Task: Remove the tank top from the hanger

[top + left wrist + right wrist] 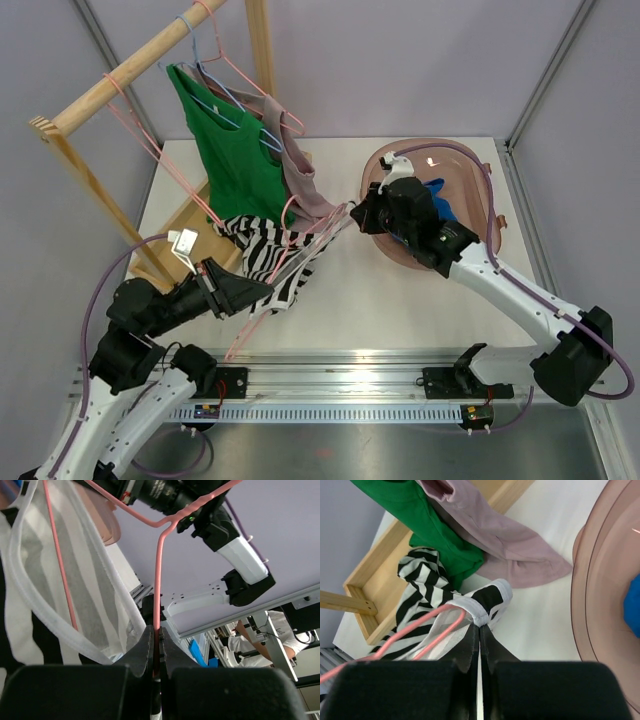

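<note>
The black-and-white striped tank top [268, 255] is not yet free. Its thin pink wire hanger [159, 570] is off the wooden garment rack [130, 70] and is held low over the white table [400, 300] between the two arms, with the top draped along it. The left gripper [156, 632] has its jaws pressed together on one of the hanger's wire shoulders. The right gripper [479, 630] pinches the white-bound edge of one strap with its jaws shut tight. Judging by this, the lift-off from the rack is done. What is left is to draw that strap over the hanger's end, clear the other shoulder, and put the garment down, perhaps in the pink translucent plastic basin [475, 190] just beside the right gripper.

The overhead view alone shows the whole layout: a green tank top [235, 160] and a mauve garment [300, 180] hang on the rack, and a blue cloth [440, 200] lies in the basin. The right wrist view alone shows the hanger's curved shoulder sitting inside the strap, so the strap has not slipped off. The left wrist view alone shows the wire clamped between the jaws, which the overhead view hides.
</note>
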